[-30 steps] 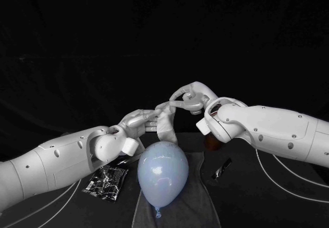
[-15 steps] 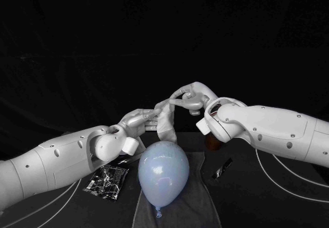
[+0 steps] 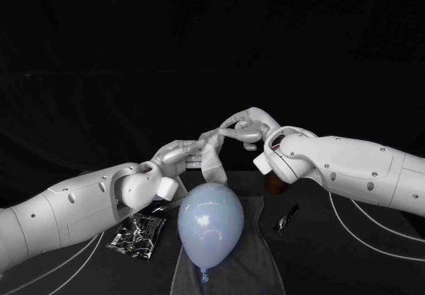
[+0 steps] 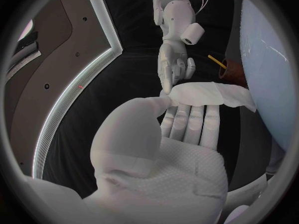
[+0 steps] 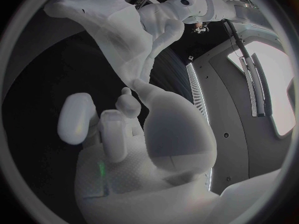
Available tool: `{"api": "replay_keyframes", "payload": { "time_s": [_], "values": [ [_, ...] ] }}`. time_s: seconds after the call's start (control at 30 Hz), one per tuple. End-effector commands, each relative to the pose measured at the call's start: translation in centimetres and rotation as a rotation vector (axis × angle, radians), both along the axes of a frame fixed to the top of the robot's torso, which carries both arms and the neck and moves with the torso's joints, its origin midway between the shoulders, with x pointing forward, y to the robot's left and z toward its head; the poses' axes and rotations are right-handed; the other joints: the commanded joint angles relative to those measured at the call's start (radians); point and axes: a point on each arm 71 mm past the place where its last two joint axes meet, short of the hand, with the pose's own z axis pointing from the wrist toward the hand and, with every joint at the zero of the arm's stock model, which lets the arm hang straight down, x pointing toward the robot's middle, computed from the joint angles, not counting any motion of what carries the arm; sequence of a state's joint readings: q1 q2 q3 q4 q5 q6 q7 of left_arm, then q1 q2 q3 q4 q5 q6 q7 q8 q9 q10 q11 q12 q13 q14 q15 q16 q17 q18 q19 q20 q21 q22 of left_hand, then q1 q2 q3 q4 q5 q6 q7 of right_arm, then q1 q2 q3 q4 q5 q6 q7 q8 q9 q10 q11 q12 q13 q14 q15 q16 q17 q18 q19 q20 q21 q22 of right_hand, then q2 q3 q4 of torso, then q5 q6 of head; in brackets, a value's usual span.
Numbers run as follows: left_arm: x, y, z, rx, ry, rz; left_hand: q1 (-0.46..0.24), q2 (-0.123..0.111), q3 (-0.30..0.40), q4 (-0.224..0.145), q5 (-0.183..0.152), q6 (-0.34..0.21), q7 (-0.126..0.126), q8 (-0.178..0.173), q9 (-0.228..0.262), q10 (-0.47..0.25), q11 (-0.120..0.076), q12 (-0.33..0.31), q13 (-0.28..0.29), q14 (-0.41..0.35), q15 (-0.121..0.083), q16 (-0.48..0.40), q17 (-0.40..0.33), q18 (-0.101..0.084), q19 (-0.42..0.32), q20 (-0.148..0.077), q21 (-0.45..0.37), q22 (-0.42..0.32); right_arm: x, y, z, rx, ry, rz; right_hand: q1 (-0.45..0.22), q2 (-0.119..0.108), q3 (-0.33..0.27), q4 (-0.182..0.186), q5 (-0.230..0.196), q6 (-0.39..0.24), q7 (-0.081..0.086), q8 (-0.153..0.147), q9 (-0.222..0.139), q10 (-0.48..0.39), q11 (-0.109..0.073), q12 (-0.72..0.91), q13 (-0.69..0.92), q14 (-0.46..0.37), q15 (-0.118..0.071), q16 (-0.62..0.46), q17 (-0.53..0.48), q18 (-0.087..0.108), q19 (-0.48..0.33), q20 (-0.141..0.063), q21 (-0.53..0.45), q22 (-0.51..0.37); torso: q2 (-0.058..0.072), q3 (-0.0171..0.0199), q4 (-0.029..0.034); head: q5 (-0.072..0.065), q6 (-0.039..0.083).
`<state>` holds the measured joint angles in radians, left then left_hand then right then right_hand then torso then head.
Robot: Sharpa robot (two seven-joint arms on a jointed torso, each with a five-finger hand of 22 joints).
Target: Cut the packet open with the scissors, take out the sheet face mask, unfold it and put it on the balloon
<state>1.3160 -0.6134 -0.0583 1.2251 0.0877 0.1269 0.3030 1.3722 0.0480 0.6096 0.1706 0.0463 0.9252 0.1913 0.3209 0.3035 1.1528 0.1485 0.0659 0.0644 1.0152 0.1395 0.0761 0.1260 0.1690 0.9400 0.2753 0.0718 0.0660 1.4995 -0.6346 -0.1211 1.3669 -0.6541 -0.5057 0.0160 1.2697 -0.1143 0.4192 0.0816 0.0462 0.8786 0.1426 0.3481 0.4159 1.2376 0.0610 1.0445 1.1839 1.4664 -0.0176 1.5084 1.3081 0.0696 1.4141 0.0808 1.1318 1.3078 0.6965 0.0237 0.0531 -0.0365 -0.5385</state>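
Observation:
The white sheet face mask (image 3: pixel 214 158) hangs as a crumpled, folded strip between my two hands, above the table. My right hand (image 3: pixel 246 128) pinches its upper end; the mask (image 5: pixel 118 40) hangs down from that hand (image 5: pixel 143 134). My left hand (image 3: pixel 182 153) holds its side, thumb against the mask (image 4: pixel 209 94) over the palm (image 4: pixel 168 149). The pale blue balloon (image 3: pixel 210 224) lies just below the mask's lower end. The dark cut packet (image 3: pixel 139 235) lies left of the balloon. Right of it lies a small dark strip cut off the packet (image 3: pixel 285 218).
A grey cloth (image 3: pixel 257 270) lies under the balloon, reaching the table's near edge. A small brown cup (image 4: pixel 229 69) with a yellow stick in it stands behind the balloon, below my right wrist. White cables (image 3: pixel 372 230) trail across the table on the right.
Both hands have stayed at about the same height with the mask, and its lower end still hangs just over the balloon. Everything on the table lies as before.

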Motion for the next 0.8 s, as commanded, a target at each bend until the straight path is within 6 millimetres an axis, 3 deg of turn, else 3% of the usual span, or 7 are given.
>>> {"api": "replay_keyframes", "payload": {
  "time_s": [0.03,0.1,0.17,0.2,0.37,0.47,0.8],
  "values": [
    [-0.06,-0.08,0.28,-0.033,-0.012,-0.005,-0.009,0.001,0.008,0.0,0.003,-0.006,-0.001,0.006,0.002,0.002,0.0,-0.003,0.0,-0.006,-0.004,-0.006,0.0,0.017,-0.002,0.003,-0.003,-0.001,0.06,0.02,-0.08,0.0,0.012,0.01,0.001,0.012,-0.002,0.002,0.002,0.002,-0.001,-0.006,-0.001,0.001,-0.003,0.008,0.003,0.066,0.006,0.0,0.149,0.01,-0.003,0.005,0.004,0.147,-0.001,0.0002,0.0,0.0,-0.001],
    [-0.07,-0.06,0.29,-0.035,-0.012,-0.007,-0.01,0.002,0.009,-0.001,0.003,-0.007,-0.001,0.006,0.002,0.002,0.0,-0.003,0.0,-0.006,-0.003,-0.006,0.0,0.017,-0.002,0.003,-0.003,-0.001,0.1,-0.03,-0.12,-0.002,0.015,0.01,0.003,0.014,-0.002,0.002,0.002,0.005,-0.001,-0.006,-0.002,0.006,-0.003,0.014,0.006,0.067,0.005,0.001,0.15,0.01,-0.001,0.005,0.007,0.148,0.0,0.0003,0.0003,-0.003,0.001],
    [-0.08,-0.03,0.3,-0.036,-0.013,-0.008,-0.01,0.002,0.01,-0.003,0.003,-0.008,-0.001,0.007,0.003,0.001,0.0,-0.003,0.0,-0.007,-0.003,-0.007,0.0,0.017,-0.003,0.003,-0.003,-0.001,0.1,-0.05,-0.19,-0.003,0.017,0.013,0.018,0.026,0.004,-0.004,0.002,0.036,-0.013,0.01,0.003,0.028,-0.011,0.045,0.025,0.07,0.0,0.005,0.157,0.008,0.006,0.005,0.024,0.153,0.0,0.0003,0.0001,-0.003,0.001],
    [-0.08,-0.01,0.3,-0.037,-0.013,-0.008,-0.01,0.002,0.01,-0.003,0.003,-0.008,-0.001,0.007,0.003,0.001,0.0,-0.003,0.0,-0.007,-0.003,-0.007,0.0,0.017,-0.003,0.003,-0.003,-0.001,0.09,-0.04,-0.21,-0.003,0.018,0.015,0.043,0.042,0.016,-0.018,0.002,0.07,-0.029,0.03,0.01,0.052,-0.024,0.077,0.047,0.073,-0.009,0.009,0.164,0.007,0.012,0.002,0.037,0.157,0.0,0.0002,0.0001,-0.002,0.001],
    [-0.1,0.01,0.31,-0.038,-0.013,-0.009,-0.011,0.002,0.012,-0.004,0.003,-0.008,-0.001,0.007,0.003,0.001,0.0,-0.003,0.0,-0.007,-0.003,-0.007,0.0,0.017,-0.003,0.003,-0.003,-0.001,-0.02,0.07,-0.31,0.0,0.009,0.031,0.077,0.075,0.041,-0.046,0.003,0.115,-0.062,0.081,0.033,0.141,-0.054,0.2,0.134,0.085,-0.036,0.027,0.197,-0.003,0.037,-0.021,0.094,0.173,0.001,0.0007,0.0005,-0.001,0.0],
    [-0.1,0.0,0.3,-0.037,-0.012,-0.011,-0.013,0.002,0.015,-0.008,0.003,-0.01,-0.001,0.009,0.005,0.0,0.0,-0.003,0.0,-0.009,-0.003,-0.007,0.0,0.016,-0.005,0.004,-0.004,-0.001,-0.11,0.13,-0.31,0.005,-0.003,0.037,0.075,0.079,0.05,-0.052,0.003,0.116,-0.067,0.095,0.04,0.156,-0.059,0.218,0.147,0.09,-0.041,0.035,0.212,-0.008,0.048,-0.028,0.119,0.18,0.0,0.0003,-0.0001,-0.001,-0.002],
    [-0.18,-0.1,0.27,-0.033,-0.008,-0.029,-0.019,-0.001,0.02,-0.014,0.003,-0.014,0.001,0.012,0.008,-0.003,0.002,-0.004,0.0,-0.012,-0.002,-0.008,0.0,0.016,-0.01,0.005,-0.006,-0.002,-0.07,0.31,-0.24,0.013,-0.023,0.026,0.073,0.079,0.055,-0.055,0.003,0.114,-0.068,0.102,0.044,0.158,-0.061,0.217,0.146,0.091,-0.044,0.037,0.215,-0.009,0.05,-0.031,0.124,0.182,0.0,0.0002,-0.0002,-0.001,-0.002]
  ]
}}
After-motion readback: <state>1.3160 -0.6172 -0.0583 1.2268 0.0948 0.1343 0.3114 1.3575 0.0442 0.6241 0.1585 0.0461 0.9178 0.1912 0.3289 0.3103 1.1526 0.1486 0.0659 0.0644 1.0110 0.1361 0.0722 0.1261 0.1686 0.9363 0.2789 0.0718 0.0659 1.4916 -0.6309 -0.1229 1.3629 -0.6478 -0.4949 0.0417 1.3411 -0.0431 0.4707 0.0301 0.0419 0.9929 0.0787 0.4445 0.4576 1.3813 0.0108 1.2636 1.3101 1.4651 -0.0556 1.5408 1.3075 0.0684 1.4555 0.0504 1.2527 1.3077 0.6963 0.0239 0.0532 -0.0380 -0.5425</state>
